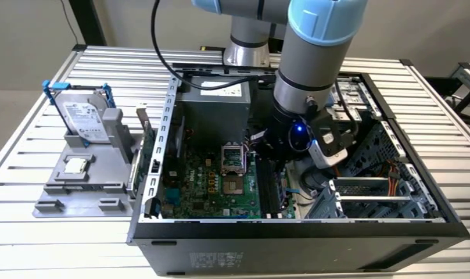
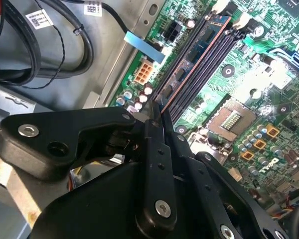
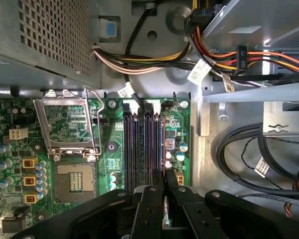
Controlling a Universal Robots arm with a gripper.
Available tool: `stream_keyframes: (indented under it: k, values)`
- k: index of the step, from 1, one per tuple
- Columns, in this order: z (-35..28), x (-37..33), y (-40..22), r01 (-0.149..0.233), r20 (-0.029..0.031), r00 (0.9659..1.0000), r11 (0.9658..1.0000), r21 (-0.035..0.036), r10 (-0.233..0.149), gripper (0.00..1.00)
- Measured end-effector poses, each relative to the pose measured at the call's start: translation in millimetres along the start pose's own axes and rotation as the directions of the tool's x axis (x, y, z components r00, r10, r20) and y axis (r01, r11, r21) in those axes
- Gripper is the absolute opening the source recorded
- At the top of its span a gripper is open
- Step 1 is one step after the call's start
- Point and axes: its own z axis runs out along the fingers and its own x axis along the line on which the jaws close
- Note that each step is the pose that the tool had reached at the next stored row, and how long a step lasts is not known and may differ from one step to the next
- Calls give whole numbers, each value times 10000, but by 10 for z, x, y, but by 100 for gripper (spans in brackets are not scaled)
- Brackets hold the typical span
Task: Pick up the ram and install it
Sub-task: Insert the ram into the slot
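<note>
Gripper [image 2: 162, 119] closed edge-on on the ram [image 2: 194, 59], low over the motherboard's memory slots [image 3: 144, 144].

In both wrist views the black fingers [image 3: 154, 209] pinch the ram's near end; its long edge lies along the outermost slot, beside the board's edge and a blue tab [image 2: 144, 44]. White barcode tags on the black cables [image 2: 39, 19] are too small to read. In the exterior view the arm reaches into the open computer case [image 1: 161, 145], close between its drive cage [image 1: 374, 151] and the CPU socket [image 1: 233, 158]; the hard drive [image 1: 86, 119] stands outside on a grey holder.
</note>
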Motion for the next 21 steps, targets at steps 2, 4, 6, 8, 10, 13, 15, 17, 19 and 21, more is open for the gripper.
stream_keyframes:
  k: [2, 4, 6, 8, 10, 13, 15, 17, 19, 21]
  values:
    - [18, 2, -1, 7, 0, 10000, 10000, 3, -7, 0]
    - [28, 6, -2, 14, 0, 10000, 10000, 6, -14, 0]
    - [33, 10, -4, 21, 0, 10000, 10000, 6, -21, 0]
    - [41, 16, -4, 28, 0, 10000, 10000, 6, -28, 0]
    - [49, 20, -5, 35, 1, 10000, 10000, 9, -35, 0]
    - [65, 23, -5, 45, 0, 10000, 10000, 13, -45, 0]
    - [78, 24, -5, 50, -5, 10000, 10000, 17, -50, 0]
    - [83, 25, -6, 54, -12, 10000, 10000, 21, -53, 0]
    - [89, 25, -5, 56, -15, 10000, 10000, 20, -56, 0]
    - [94, 24, -5, 58, -18, 10000, 10000, 20, -57, 0]
